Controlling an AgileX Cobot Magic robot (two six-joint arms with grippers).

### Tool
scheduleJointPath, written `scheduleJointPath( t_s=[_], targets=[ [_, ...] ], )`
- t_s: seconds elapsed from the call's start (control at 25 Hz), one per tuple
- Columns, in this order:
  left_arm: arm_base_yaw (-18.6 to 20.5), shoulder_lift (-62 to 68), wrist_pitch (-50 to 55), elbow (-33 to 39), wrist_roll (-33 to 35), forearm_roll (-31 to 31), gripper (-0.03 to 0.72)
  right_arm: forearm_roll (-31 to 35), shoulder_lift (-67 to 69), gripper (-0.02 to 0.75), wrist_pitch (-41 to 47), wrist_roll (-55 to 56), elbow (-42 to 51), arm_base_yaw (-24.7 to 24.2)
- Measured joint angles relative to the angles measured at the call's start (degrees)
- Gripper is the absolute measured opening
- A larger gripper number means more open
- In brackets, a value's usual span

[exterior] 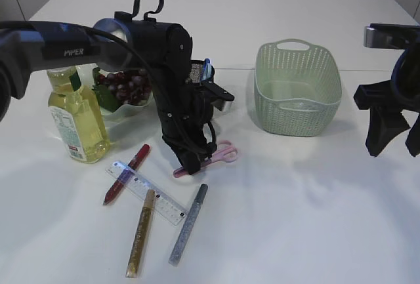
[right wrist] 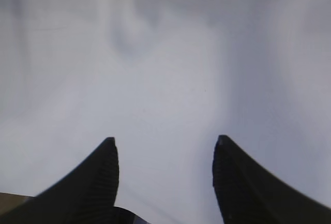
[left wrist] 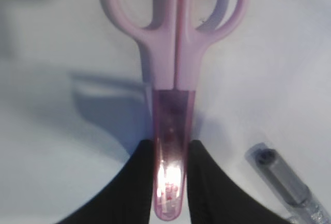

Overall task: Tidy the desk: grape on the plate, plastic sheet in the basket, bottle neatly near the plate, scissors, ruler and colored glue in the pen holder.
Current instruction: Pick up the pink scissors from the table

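My left gripper points down at the table's middle, shut on the translucent blade cover of the pink scissors. In the left wrist view the black fingers squeeze the scissors near the tip, handles pointing away. The clear ruler lies flat with red, gold and silver glue pens around it. Grapes sit on the plate, with the yellow bottle beside it. The pen holder stands behind my arm. I cannot make out the plastic sheet. My right gripper hangs open at the right edge, holding nothing.
A pale green basket stands right of centre. The silver glue pen lies close to my left gripper's right finger. Bare white tabletop lies between the basket and my right gripper.
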Motion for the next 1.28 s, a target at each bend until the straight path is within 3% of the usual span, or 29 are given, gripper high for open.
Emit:
scheduleJointPath(
  t_s=[0.84,1.28],
  targets=[
    [1.3,-3.5,0.9,0.1,-1.6,-0.3,0.139,0.2,0.0,0.457,0.0,0.0,0.0,0.0],
    [1.3,-7.4,1.3,0.2,-1.6,-2.2,0.139,5.5,0.0,0.457,-3.6,-0.5,0.0,0.0]
  ],
)
